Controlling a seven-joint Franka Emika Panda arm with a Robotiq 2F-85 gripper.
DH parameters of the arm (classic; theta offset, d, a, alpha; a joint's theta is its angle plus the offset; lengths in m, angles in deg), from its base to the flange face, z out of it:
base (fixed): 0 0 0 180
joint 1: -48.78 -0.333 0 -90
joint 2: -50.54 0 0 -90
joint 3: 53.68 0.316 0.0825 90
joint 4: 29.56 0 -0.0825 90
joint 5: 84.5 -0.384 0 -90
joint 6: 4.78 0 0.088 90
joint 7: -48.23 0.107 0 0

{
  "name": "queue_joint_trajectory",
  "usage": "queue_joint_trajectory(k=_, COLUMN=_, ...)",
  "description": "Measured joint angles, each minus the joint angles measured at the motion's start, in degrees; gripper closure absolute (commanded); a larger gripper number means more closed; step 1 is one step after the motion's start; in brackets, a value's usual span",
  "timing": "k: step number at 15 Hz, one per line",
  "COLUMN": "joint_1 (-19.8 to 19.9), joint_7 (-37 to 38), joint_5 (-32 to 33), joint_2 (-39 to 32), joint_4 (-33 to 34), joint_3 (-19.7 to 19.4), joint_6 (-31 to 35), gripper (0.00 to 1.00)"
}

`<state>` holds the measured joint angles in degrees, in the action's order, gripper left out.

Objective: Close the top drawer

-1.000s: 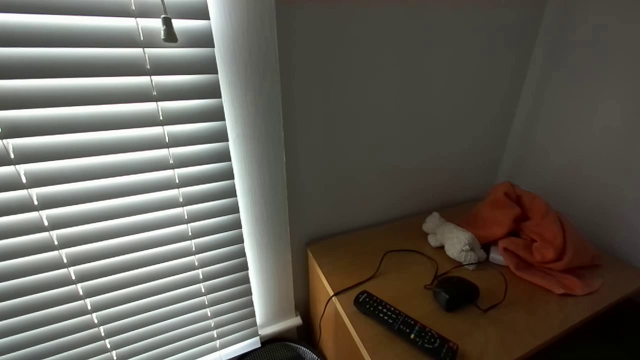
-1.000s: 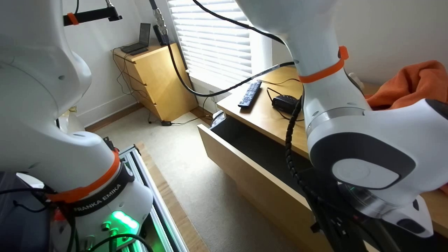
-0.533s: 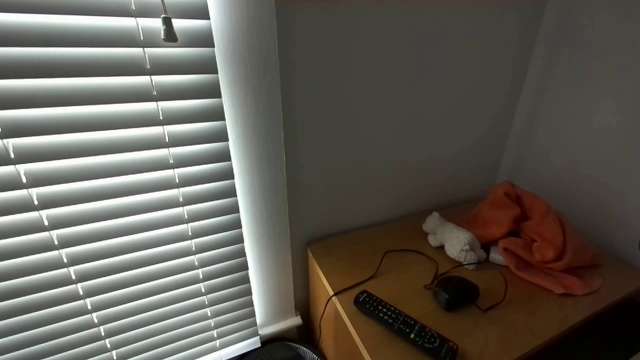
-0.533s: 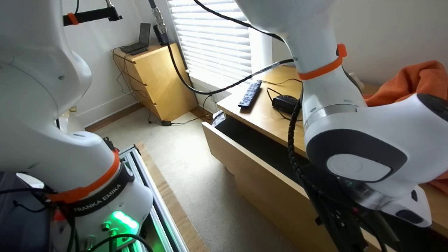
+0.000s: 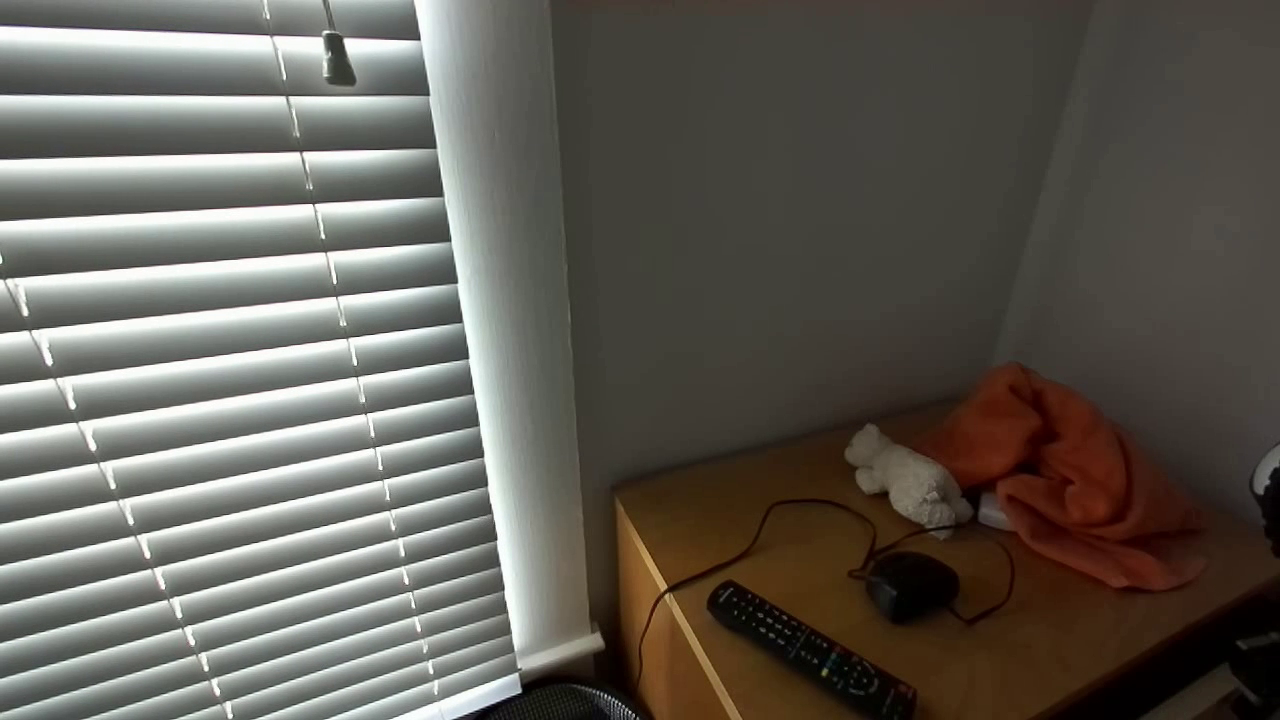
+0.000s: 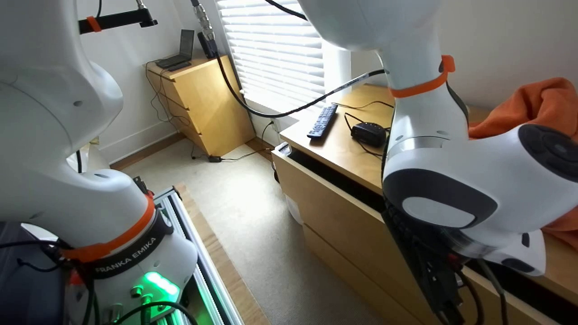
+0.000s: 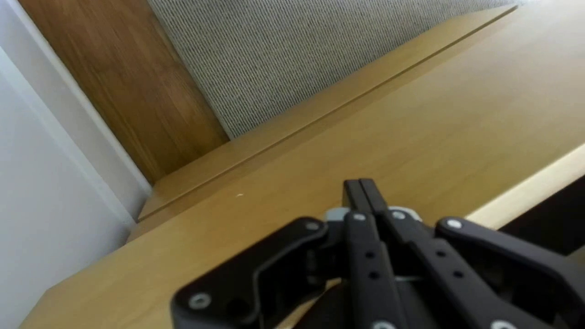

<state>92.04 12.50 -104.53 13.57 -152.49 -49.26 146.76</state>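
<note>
Top drawer (image 6: 338, 221) partly open beneath desk (image 6: 350, 158) top, front standing out from its edge, dark inside showing. Hand (image 7: 359, 182) clenched, fingertips (image 7: 353, 194) together, nothing between; by drawer front, touch hard to tell from here. I'd judge this pushing step, well along. Next calls for steady, square shove inward until front sits flush with desk.

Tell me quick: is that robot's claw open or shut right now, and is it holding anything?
Gripper: closed, with nothing visible in its grip.
</note>
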Motion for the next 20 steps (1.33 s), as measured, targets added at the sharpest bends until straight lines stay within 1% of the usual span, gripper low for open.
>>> queue_joint_trajectory(k=3, joint_1=3.5, joint_7=-2.7, joint_5=-4.5, joint_2=-1.7, joint_4=0.6, joint_3=4.5, joint_6=2.5, gripper=1.0)
queue_joint_trajectory(k=6, joint_1=6.9, joint_7=-4.5, joint_5=-7.5, joint_2=-3.3, joint_4=1.8, joint_3=8.4, joint_6=3.8, gripper=1.0)
queue_joint_trajectory(k=15, joint_1=15.5, joint_7=-9.6, joint_5=-11.7, joint_2=-6.3, joint_4=2.7, joint_3=15.2, joint_6=4.1, gripper=1.0)
queue_joint_trajectory(k=17, joint_1=17.6, joint_7=-11.4, joint_5=-13.7, joint_2=-6.9, joint_4=2.8, joint_3=16.9, joint_6=4.1, gripper=1.0)
queue_joint_trajectory(k=20, joint_1=20.8, joint_7=-14.0, joint_5=-18.7, joint_2=-8.2, joint_4=2.9, joint_3=19.4, joint_6=4.1, gripper=1.0)
